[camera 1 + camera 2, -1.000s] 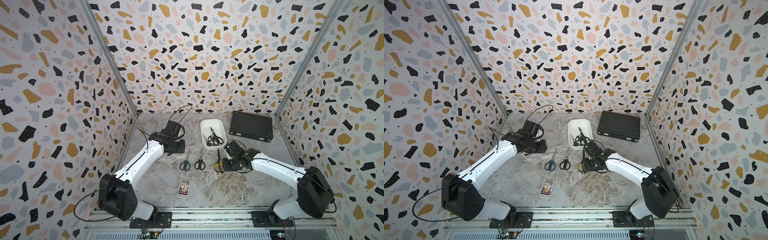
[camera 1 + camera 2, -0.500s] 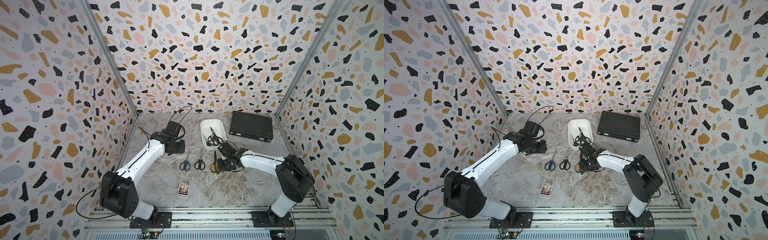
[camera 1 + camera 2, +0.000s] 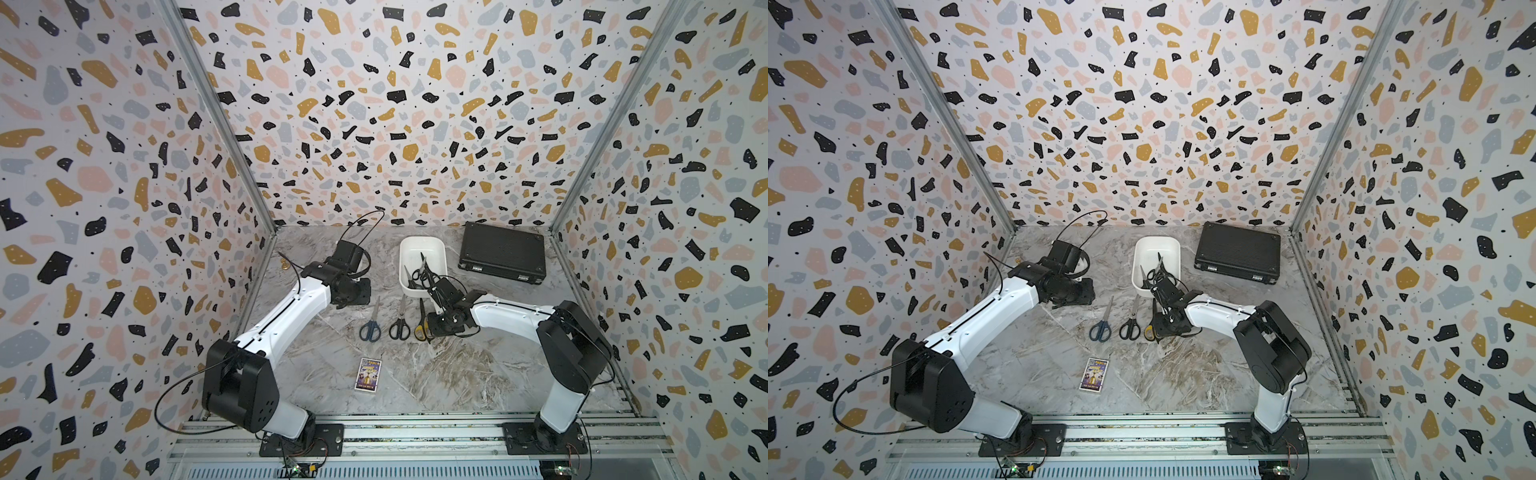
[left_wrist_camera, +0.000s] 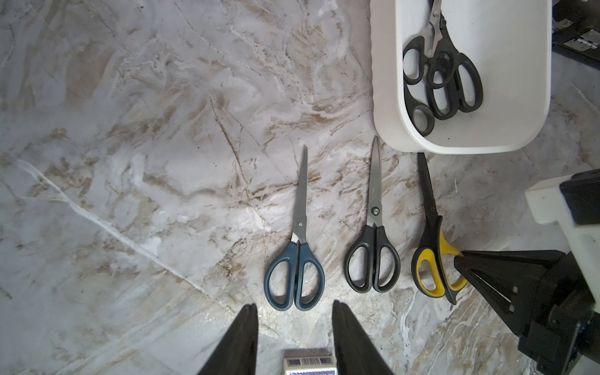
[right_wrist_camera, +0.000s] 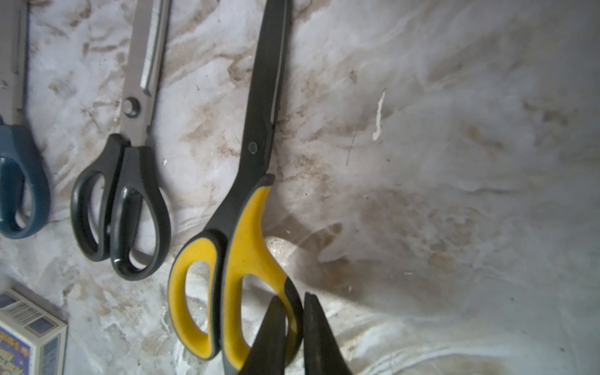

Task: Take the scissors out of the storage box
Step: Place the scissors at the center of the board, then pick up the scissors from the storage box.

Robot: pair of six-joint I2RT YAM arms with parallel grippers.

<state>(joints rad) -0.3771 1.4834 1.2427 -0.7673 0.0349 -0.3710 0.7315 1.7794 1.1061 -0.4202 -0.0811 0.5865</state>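
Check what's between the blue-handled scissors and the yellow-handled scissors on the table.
One pair: the black-handled scissors, lying parallel between the blue-handled scissors and the yellow-handled scissors, touching neither. Clearest in the left wrist view; both top views agree.

Both top views hang high over my bases, looking down at the whole table (image 3: 436, 374), box (image 3: 422, 249) at 12 o'clock. My left wrist camera stands back, taking three scissors (image 4: 373, 207) together; right wrist camera's close on the yellow pair (image 5: 246, 246), which both share.
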